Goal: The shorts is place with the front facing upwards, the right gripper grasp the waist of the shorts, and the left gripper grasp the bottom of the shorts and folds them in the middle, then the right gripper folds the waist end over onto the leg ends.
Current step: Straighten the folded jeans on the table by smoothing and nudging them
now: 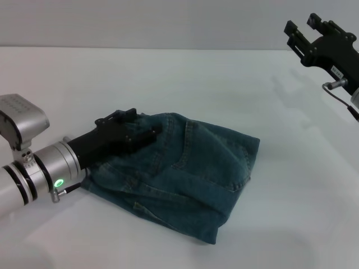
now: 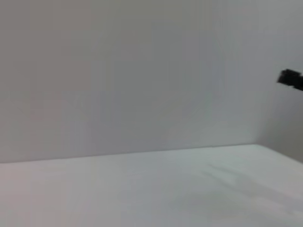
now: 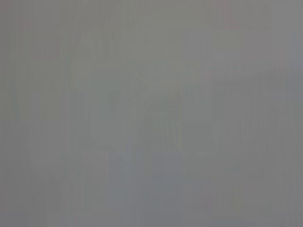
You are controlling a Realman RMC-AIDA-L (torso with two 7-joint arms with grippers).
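The shorts (image 1: pixel 196 174) lie folded into a compact blue-green denim bundle in the middle of the white table (image 1: pixel 168 78), with a pocket seam facing up. I cannot tell the waist or the bottom of the shorts apart within the folds. My left gripper (image 1: pixel 147 130), on its silver wrist with a green light, moves open over the bundle's upper left part. My right gripper (image 1: pixel 303 27) hangs high at the far right, well away from the shorts, open with nothing in it. A dark piece of the right gripper (image 2: pixel 291 79) also shows in the left wrist view.
White tabletop surrounds the bundle on all sides, and a pale wall (image 2: pixel 142 71) stands behind the table's far edge. The right wrist view shows only flat grey.
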